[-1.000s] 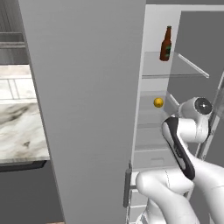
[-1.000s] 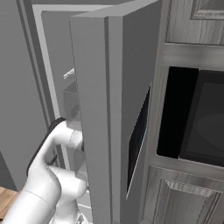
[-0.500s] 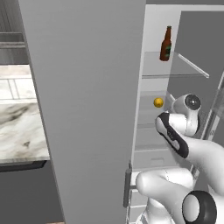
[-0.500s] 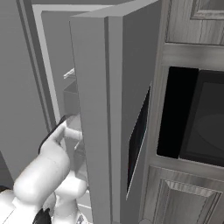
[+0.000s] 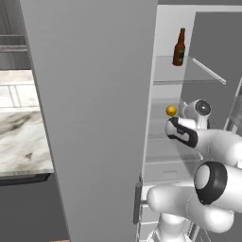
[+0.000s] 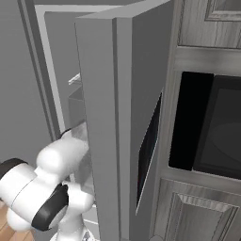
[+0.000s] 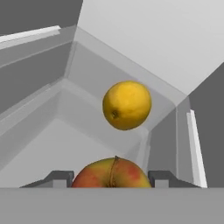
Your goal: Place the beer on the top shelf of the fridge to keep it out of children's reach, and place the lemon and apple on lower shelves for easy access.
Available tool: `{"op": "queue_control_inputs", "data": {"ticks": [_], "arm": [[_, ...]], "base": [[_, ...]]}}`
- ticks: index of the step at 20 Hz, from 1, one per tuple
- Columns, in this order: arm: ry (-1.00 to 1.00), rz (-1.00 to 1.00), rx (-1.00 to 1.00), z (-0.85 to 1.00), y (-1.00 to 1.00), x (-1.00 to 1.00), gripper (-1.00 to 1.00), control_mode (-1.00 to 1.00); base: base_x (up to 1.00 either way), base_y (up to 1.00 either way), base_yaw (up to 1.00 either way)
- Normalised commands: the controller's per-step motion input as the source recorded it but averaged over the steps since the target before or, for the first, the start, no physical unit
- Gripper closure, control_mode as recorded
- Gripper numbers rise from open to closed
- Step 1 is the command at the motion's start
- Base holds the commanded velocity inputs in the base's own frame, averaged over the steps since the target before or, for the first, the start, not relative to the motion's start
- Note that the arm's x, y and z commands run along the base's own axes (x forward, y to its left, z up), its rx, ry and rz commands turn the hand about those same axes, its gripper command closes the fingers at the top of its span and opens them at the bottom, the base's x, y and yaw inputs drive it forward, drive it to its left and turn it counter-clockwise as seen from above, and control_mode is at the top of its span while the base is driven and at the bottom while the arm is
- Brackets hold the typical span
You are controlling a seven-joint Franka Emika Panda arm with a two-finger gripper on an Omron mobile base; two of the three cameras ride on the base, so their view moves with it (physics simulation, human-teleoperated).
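Apple (image 7: 111,173) sits pinched in your gripper (image 7: 111,179), which has swung in beside the lemon (image 7: 127,105); release next.

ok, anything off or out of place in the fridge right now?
Nothing stands out. The beer stands upright on the top shelf, the lemon sits on a lower shelf, and the gripper is shut on the apple inside the fridge. No spills or damage visible.
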Motion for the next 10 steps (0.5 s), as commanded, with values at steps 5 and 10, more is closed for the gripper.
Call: {"op": "queue_control_inputs", "data": {"ticks": [5, 10], "arm": [[0.0, 0.0, 0.0, -0.26, -0.16, 0.58, 1.0, -1.0], [0.0, 0.0, 0.01, -0.3, -0.3, 0.57, 1.0, -1.0]], "base": [[0.0, 0.0, 0.0], [0.0, 0.0, 0.0]]}}
